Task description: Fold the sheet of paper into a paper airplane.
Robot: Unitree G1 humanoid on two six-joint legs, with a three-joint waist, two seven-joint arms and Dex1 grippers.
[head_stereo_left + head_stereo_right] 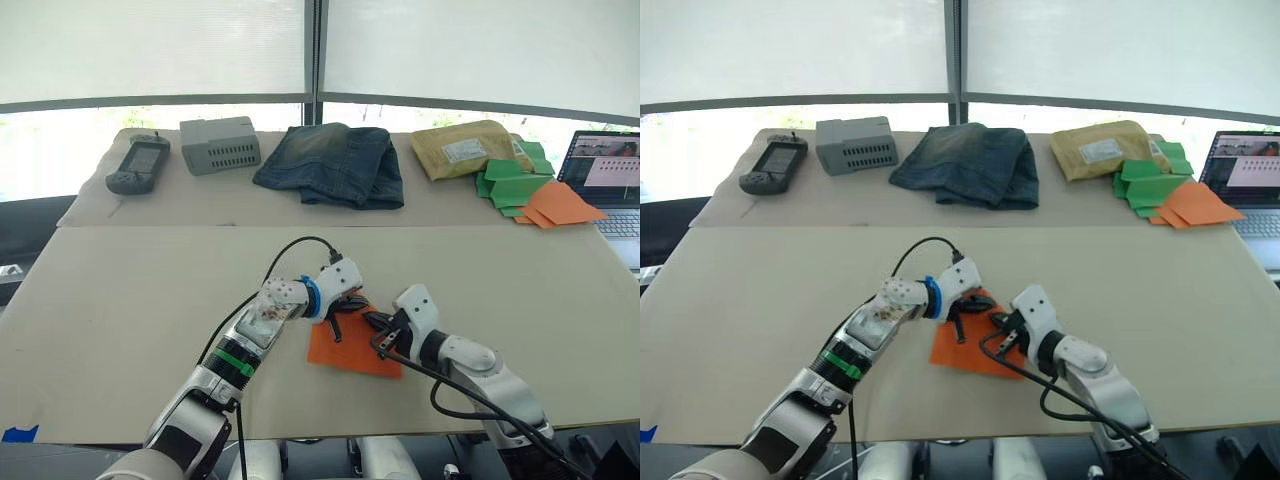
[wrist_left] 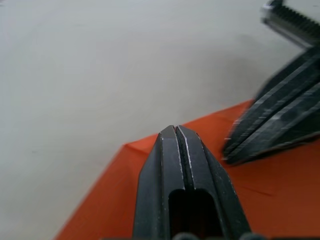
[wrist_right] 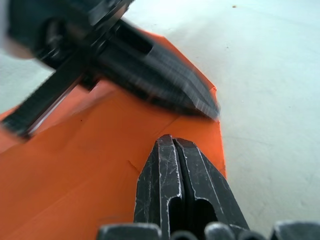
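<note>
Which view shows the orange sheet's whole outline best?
The left eye view: the sheet of paper lies flat on the table with most of its outline visible, under the left hand and right hand. The right eye view matches it. Each wrist view shows one corner beyond shut fingers.

The sheet of paper (image 1: 350, 347) lies flat on the near part of the table (image 1: 120, 300), about midway across. Both grippers are over it — the left gripper (image 1: 340, 312) moving over its far part, the right gripper (image 1: 377, 322) just beside, jaws pressed together. Along the far edge, left to right: a handheld device (image 1: 138, 164), a vented box (image 1: 220, 145), folded jeans (image 1: 332, 163), a padded envelope (image 1: 468, 148), folded papers (image 1: 530, 188), and a laptop (image 1: 610, 180) at the right edge.
</note>
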